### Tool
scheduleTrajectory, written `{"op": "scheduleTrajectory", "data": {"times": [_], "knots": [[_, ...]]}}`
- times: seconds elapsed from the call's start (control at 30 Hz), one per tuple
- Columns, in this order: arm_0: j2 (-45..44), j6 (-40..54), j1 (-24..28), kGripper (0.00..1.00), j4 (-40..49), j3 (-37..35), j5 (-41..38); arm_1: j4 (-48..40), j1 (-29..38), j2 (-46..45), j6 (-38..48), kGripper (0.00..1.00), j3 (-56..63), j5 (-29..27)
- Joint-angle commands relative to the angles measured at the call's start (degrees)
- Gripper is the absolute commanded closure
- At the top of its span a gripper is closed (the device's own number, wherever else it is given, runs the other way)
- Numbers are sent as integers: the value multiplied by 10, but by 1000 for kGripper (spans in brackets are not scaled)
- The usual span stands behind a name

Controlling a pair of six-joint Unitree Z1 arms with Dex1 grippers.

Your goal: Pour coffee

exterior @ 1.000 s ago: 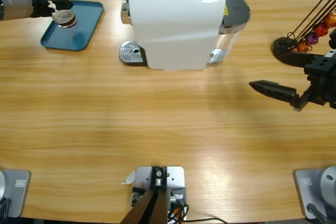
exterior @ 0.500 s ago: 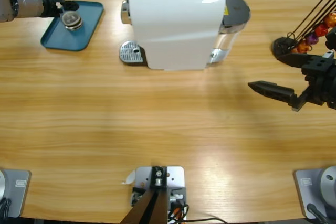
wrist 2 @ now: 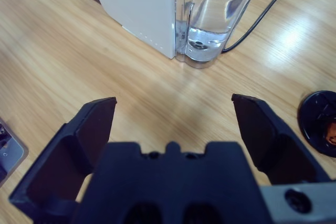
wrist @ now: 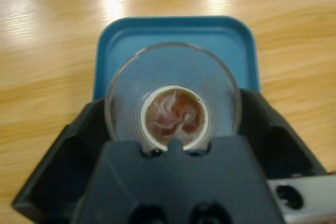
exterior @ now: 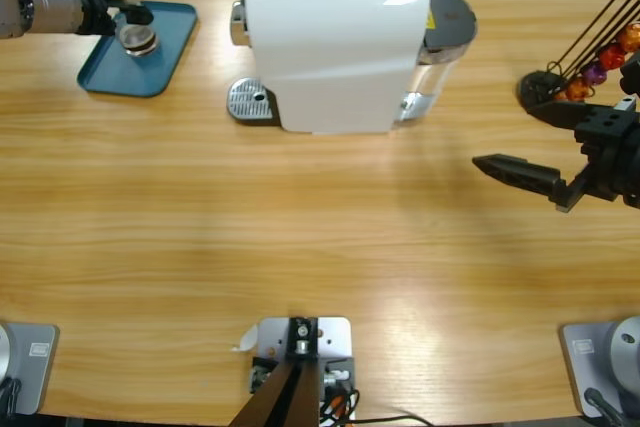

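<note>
A small clear glass (exterior: 137,39) stands on the blue tray (exterior: 160,57) at the table's far left corner. In the left wrist view I look down into the glass (wrist: 173,85) and see a shallow layer of brown coffee (wrist: 173,116) at its bottom. My left gripper (exterior: 133,23) is shut on the glass, one black jaw against each side of it (wrist: 170,114). My right gripper (exterior: 508,135) hangs open over bare wood at the right side of the table, with nothing between its jaws (wrist 2: 173,103).
A white coffee machine (exterior: 335,42) stands at the back middle, with a metal drip tray (exterior: 250,100) on its left and a clear water tank (wrist 2: 210,14) on its right. A black capsule rack (exterior: 590,57) with coloured capsules sits at the far right.
The left gripper and the glass have shifted a little to the right over the tray, and the glass now sits lower on it. The right arm has held still.
</note>
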Motion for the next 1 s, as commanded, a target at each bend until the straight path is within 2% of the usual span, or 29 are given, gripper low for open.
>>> {"op": "scheduleTrajectory", "data": {"times": [0.03,0.13,0.27,0.4,0.47,0.53,0.6,0.73,0.87,1.0], "knots": [[-65,-8,4,4,12,34,8,7,4,6,6,18,3,5],[-142,-8,6,4,32,36,14,4,4,-1,6,18,6,4],[-254,-8,-32,9,139,55,15,0,4,-21,6,18,13,-2],[-349,-27,-158,9,231,99,-3,-2,4,-36,6,13,18,-8],[-379,-57,-218,13,250,126,-22,-3,4,-40,6,13,19,-11],[-396,-73,-261,15,275,139,-62,-3,4,-38,6,15,20,-10],[-403,-73,-298,16,341,128,-100,-3,4,-32,6,16,20,-10],[-440,-68,-317,0,405,136,-152,-3,4,-28,6,16,20,-10],[-492,-58,-317,0,409,166,-168,-3,4,-34,6,18,22,-10],[-505,-57,-317,0,409,173,-169,-3,4,-32,6,18,22,-10]]}}
